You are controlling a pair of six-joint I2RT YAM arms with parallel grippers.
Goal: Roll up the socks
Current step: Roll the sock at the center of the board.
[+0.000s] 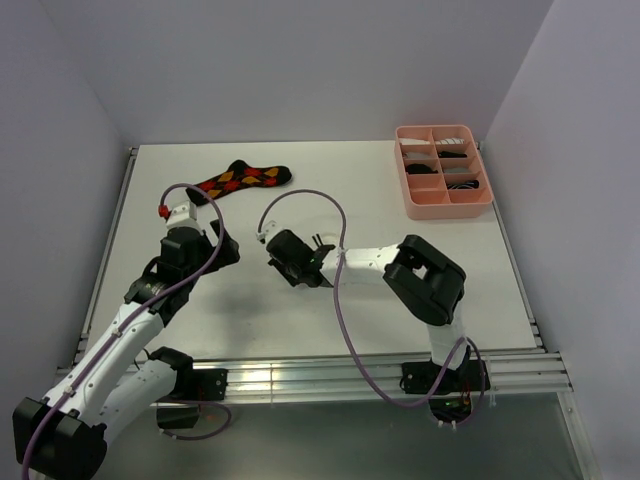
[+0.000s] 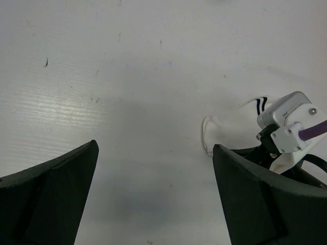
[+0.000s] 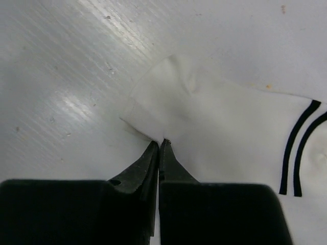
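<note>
The short white sock (image 3: 225, 127) with two black cuff stripes lies flat on the table. My right gripper (image 3: 159, 142) is shut on its near edge, pinching a fold of fabric. In the top view my right gripper (image 1: 283, 265) is at mid-table. The sock's stripes (image 2: 261, 104) show in the left wrist view beside the right wrist camera. My left gripper (image 2: 153, 153) is open and empty over bare table, just left of the right one (image 1: 222, 250). The argyle sock (image 1: 240, 178) lies flat behind it. I cannot make out the black thin-striped sock.
A pink compartment tray (image 1: 410, 195) stands at the back right, holding dark and white rolled items. Purple cables loop over both arms. Walls close in the table on the left, back and right.
</note>
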